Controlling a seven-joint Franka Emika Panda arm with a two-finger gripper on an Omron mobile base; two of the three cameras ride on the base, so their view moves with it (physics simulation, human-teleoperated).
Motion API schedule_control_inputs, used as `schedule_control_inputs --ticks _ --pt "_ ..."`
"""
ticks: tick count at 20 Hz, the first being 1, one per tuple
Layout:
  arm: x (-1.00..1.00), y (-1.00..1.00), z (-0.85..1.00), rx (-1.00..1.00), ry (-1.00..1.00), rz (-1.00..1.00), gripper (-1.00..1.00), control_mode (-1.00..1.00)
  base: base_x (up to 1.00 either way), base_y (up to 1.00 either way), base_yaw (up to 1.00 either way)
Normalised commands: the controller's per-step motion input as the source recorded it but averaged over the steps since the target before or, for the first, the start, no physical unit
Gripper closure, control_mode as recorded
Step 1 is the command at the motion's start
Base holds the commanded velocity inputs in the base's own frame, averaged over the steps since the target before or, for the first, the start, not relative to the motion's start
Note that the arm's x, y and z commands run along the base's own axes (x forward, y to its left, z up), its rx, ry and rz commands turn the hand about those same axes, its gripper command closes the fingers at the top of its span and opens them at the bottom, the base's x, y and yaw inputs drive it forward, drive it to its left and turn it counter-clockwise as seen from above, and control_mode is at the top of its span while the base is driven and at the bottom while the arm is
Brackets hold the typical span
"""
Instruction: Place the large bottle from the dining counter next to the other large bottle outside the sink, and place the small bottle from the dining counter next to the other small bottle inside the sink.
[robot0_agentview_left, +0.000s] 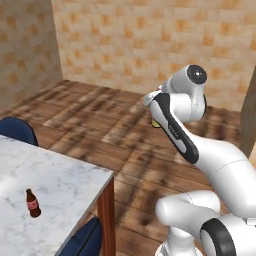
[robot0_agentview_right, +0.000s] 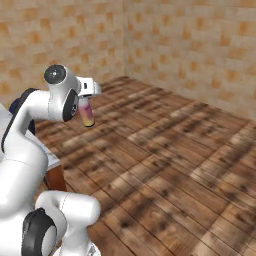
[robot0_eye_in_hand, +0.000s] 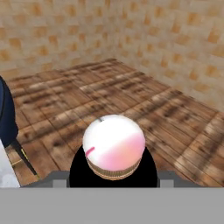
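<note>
While held, one large bottle (robot0_agentview_right: 87, 116); one small bottle (robot0_agentview_left: 33, 203)

No text, number or brand can be read. The small dark-brown glass bottle (robot0_agentview_left: 33, 203), at 8 o'clock in the left base view, carries a red paper label whose white marks are too blurred to make out.

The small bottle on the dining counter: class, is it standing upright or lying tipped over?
Upright. The small bottle stands on its base on the dining counter, neck pointing up.
</note>
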Motion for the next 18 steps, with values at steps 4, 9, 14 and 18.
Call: schedule_control_inputs --ticks 4,9,14,18 --pt "0.0 0.0 0.0 0.0 0.0 0.0 1.0 1.0 0.0 0.0 -0.23" --pt "0.0 0.0 0.0 0.0 0.0 0.0 1.0 1.0 -0.15 0.0 -0.21" --pt "0.0 0.0 0.0 0.0 0.0 0.0 1.0 1.0 -0.27 0.0 -0.2" --pt "0.0 0.0 0.0 0.0 0.0 0.0 1.0 1.0 -0.14 0.0 -0.22"
